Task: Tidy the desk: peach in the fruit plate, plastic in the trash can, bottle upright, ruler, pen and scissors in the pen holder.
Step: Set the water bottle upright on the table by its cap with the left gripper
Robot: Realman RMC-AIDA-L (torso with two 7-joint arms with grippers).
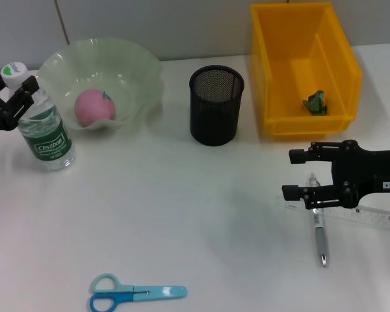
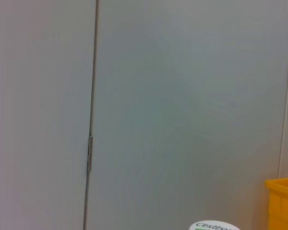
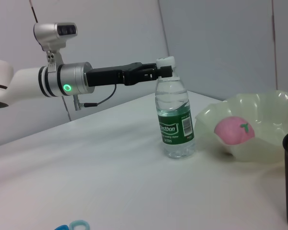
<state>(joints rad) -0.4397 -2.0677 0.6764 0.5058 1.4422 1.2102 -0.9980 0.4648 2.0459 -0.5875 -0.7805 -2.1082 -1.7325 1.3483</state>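
The clear bottle stands upright at the far left, and my left gripper is shut around its neck under the white cap; the right wrist view shows this too. The pink peach lies in the pale green fruit plate. A green scrap of plastic lies in the yellow bin. My right gripper is open, well above the top end of the silver pen, with the clear ruler beside it. The blue scissors lie at the front left. The black mesh pen holder stands in the middle.
The pen holder stands between the plate and the bin. The bottle stands right beside the plate's left rim. White table stretches between the scissors and the pen. The left wrist view shows only the wall, the bottle cap and a bin corner.
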